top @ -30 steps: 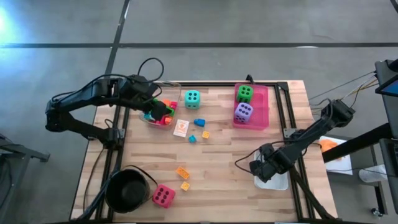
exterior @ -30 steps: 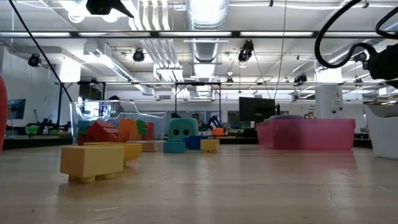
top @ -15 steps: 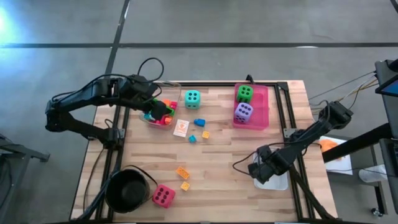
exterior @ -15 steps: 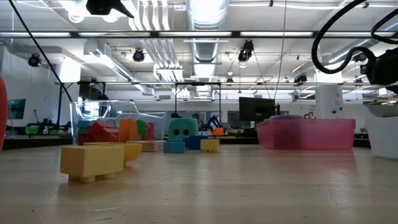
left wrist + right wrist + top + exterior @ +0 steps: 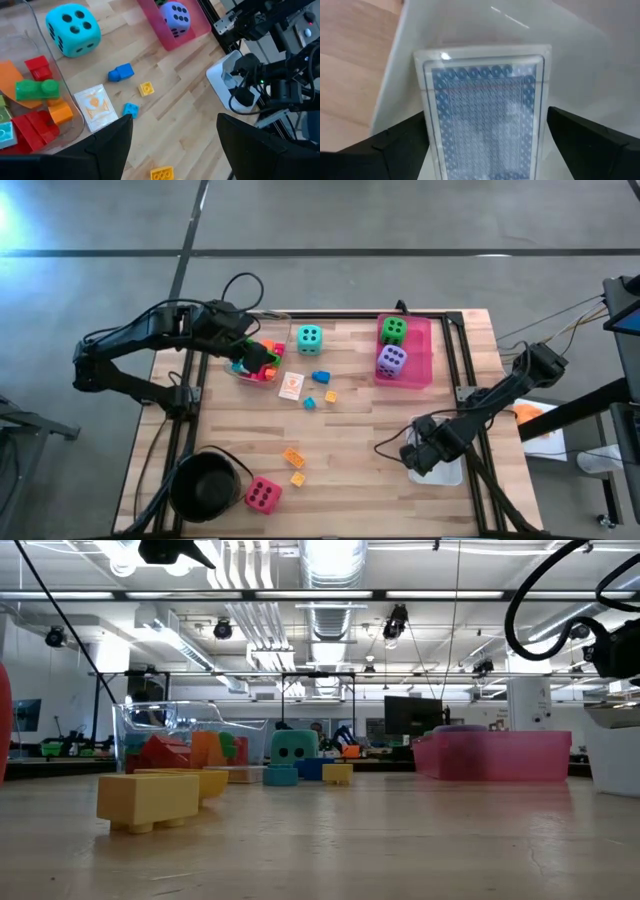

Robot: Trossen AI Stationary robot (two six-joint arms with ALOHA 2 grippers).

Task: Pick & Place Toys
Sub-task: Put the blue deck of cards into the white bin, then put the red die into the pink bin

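Hovering right pincer (image 5: 485, 145) spread open over thin, slick, light card (image 5: 487, 110) lying flat in white tray (image 5: 600, 65); likely needing an edge grip. Left pincer (image 5: 172, 137) open too.

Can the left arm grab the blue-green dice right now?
Probably yes. The left gripper hangs open over the clear tray, and the teal dice sits just beside that tray on bare wood, with nothing between them or on top of it.

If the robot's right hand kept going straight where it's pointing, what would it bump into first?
Most likely the blue-patterned card lying in the white tray. The right hand hangs open right over it.
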